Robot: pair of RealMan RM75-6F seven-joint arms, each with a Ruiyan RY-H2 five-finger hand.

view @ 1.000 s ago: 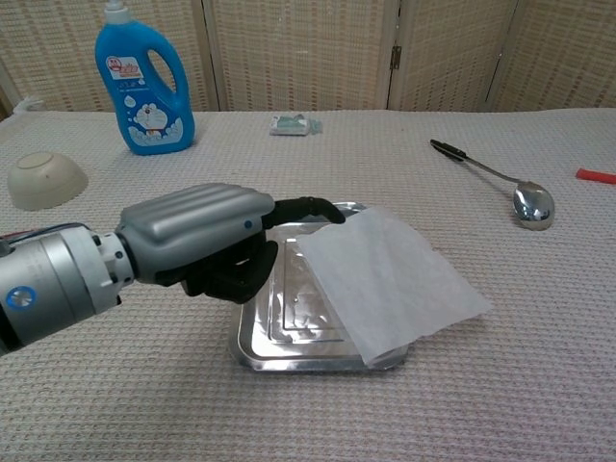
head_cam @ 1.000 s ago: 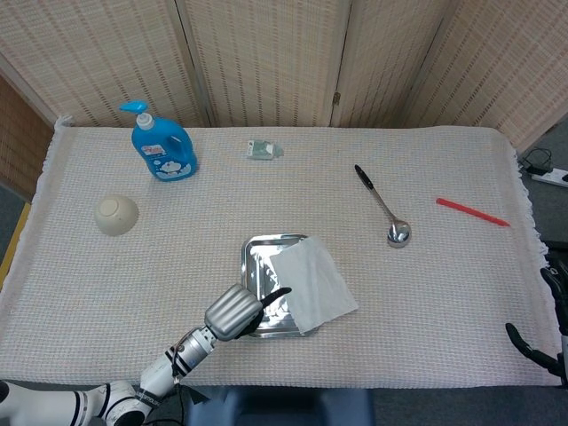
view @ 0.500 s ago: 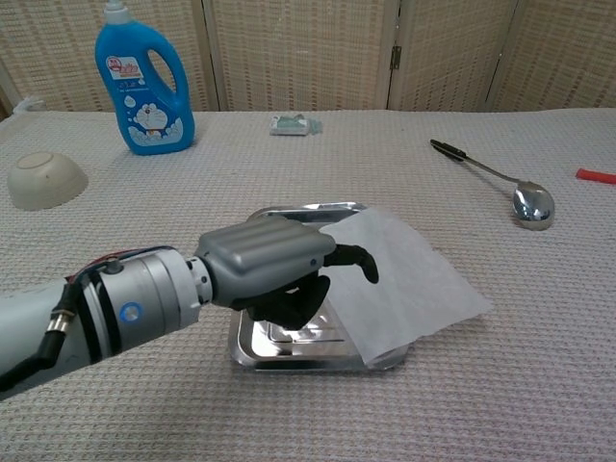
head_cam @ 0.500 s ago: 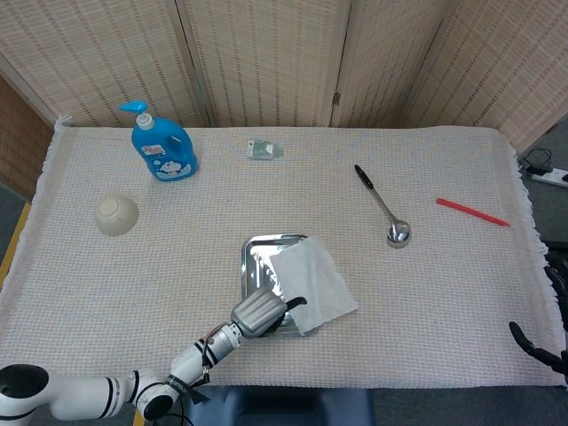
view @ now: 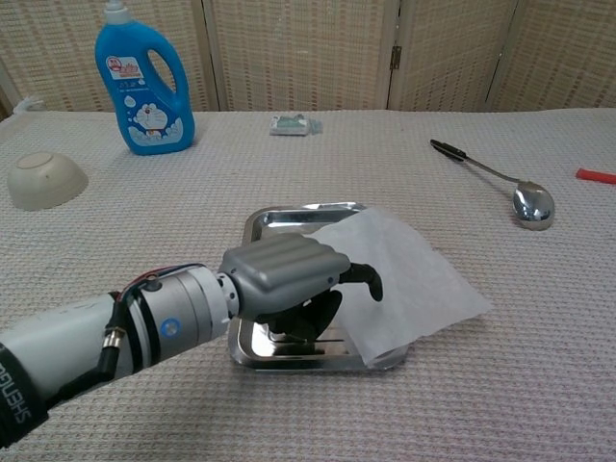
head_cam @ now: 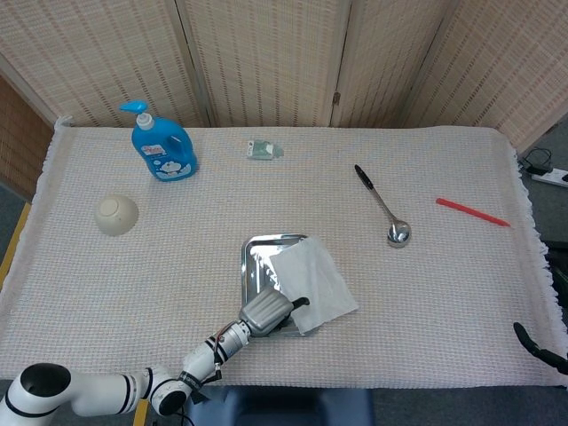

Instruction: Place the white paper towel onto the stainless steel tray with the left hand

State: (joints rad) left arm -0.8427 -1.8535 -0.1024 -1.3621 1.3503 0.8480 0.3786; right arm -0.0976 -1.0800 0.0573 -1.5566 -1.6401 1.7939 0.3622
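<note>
Head view: the left hand (head_cam: 269, 312) has come down and rightward since the earlier frame, over the tray's (head_cam: 251, 245) near edge, fingers curled, one touching the towel (head_cam: 315, 284).

Chest view: the left hand (view: 289, 282) holds nothing I can see. The towel (view: 404, 279) lies flat, overhanging the tray (view: 289, 218) rightward.

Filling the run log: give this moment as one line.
left robot hand: over tray, holding nothing | paper towel: on tray, overhanging right edge | right robot hand: idle
</note>
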